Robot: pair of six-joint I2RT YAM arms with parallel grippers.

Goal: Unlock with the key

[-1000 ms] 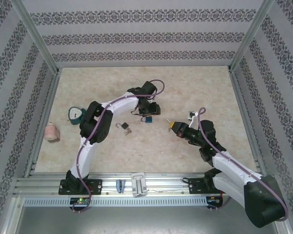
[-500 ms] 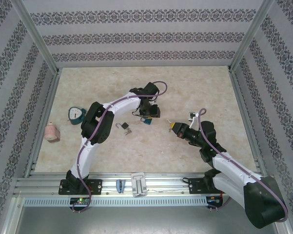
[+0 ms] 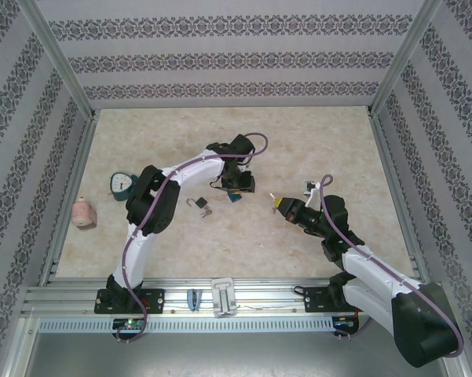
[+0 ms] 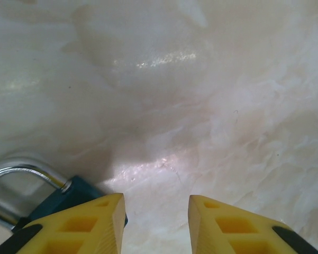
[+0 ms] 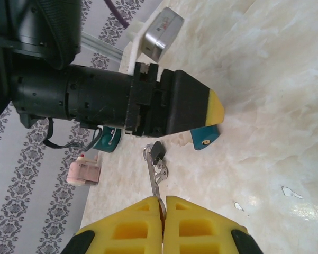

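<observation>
Tabletop [image 3: 314,149]: flat, glossy, beige marbled pattern. Walls [image 3: 220,59]: striped wallpaper with dark ornament bands. Ribbed aluminium rails [image 3: 78,292] run along the near edge. Both arms are white and black with purple cables.

Left hand [image 3: 239,187] is near mid-tabletop. It has a blocky black body and yellow wedge fingers [image 4: 90,222] with moulded recesses. The jaws are a narrow gap apart with bare tabletop between them, gripping nothing. Right hand [image 3: 278,202] is near it, to its right. Its yellow fingers are pressed together, pinching the key [image 5: 154,185].

Teal padlock [image 4: 76,189] lies on the tabletop right under the left hand, beside the finger on the left of the wrist view; cannot tell if they touch. It has a boxy teal body with rounded corners and a shiny silver U-shaped shackle [image 4: 21,172]. The shackle end points away from the right hand. The bottom face, with a small brass keyhole, faces it.

Key: thin silver metal blade sticking out of the right fingertips. Its long axis points toward the left hand and teal padlock, and its tip is apart from them.

Small black padlock [image 3: 203,204] with loose keys lies left of the teal one.
</observation>
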